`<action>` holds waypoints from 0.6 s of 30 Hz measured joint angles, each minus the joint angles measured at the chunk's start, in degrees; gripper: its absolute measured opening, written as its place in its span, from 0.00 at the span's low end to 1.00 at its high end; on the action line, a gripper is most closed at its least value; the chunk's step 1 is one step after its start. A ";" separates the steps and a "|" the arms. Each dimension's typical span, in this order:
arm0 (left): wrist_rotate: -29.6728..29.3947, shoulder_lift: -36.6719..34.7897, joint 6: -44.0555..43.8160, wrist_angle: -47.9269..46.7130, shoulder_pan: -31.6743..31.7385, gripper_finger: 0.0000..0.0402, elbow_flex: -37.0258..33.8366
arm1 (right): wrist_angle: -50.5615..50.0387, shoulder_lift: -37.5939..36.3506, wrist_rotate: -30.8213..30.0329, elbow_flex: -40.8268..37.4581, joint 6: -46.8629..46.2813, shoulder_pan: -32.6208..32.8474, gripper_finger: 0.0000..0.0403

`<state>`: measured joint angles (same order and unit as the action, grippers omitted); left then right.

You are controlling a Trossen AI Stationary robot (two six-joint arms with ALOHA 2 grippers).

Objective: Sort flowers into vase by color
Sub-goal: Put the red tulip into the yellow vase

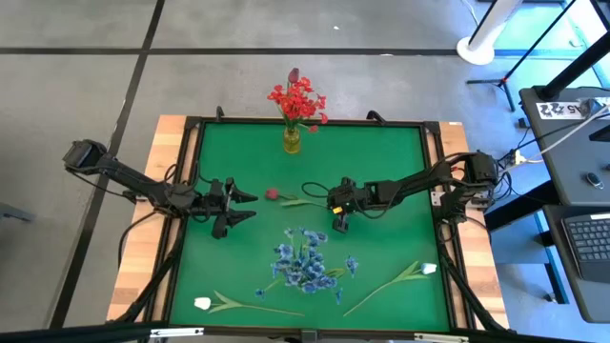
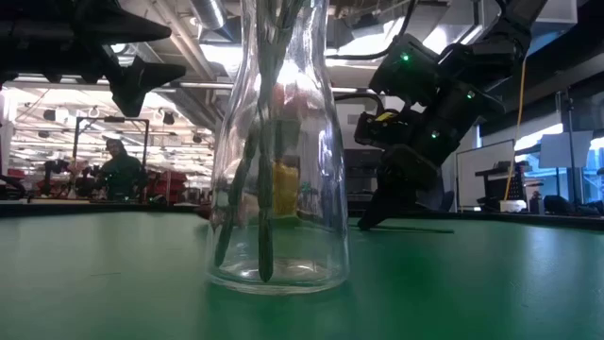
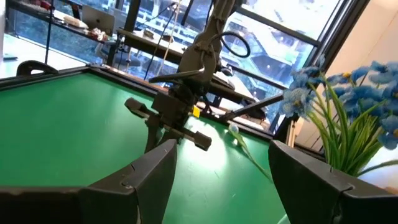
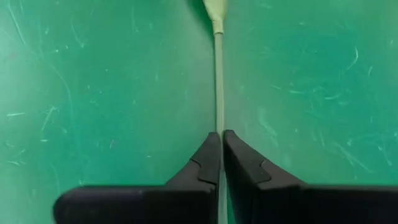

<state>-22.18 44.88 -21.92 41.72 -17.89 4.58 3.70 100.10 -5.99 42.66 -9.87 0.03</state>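
Note:
A yellow vase (image 1: 291, 141) at the table's far edge holds red sprays (image 1: 297, 100). The dark red rosebud (image 1: 272, 194) lies mid-table. Blue sprays (image 1: 305, 262) are heaped toward the near edge, with a white tulip (image 1: 203, 303) on their left and another (image 1: 429, 269) on their right. A clear glass vase (image 2: 278, 142) with green stems in it stands close to the low camera. My right gripper (image 1: 338, 227) points down at the mat just right of the rosebud, shut on a thin pale-green stem (image 4: 217, 81). My left gripper (image 1: 250, 205) hovers open, left of the rosebud. My right gripper pinches the pale-green stem (image 4: 218, 121) between its two fingertips (image 4: 208, 152), coming from above and pointing down. The fingers lie along the stem. The stem rests flat on the green mat, running on past the fingertips to a thicker end (image 4: 216, 9). It belongs to the dark red rosebud.
A black raised frame (image 1: 434, 191) borders the green mat (image 1: 381, 152). The blue heap lies just nearward of my right gripper. Open mat shows between the yellow vase and both grippers. Behind the table the low view shows a workshop with a person (image 2: 118, 170) far off.

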 joint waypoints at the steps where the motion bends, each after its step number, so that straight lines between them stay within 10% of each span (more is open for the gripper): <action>1: -0.28 0.00 0.18 0.62 0.00 0.62 0.00 | -0.32 -0.52 0.06 0.32 -0.24 -0.05 0.04; 18: -2.68 -0.02 7.46 15.28 0.00 0.62 1.02 | 5.30 -15.94 -4.38 2.55 -2.23 -0.06 0.00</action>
<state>-24.85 44.86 -14.46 57.01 -17.89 5.60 9.00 84.16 -10.37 45.21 -12.10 -0.03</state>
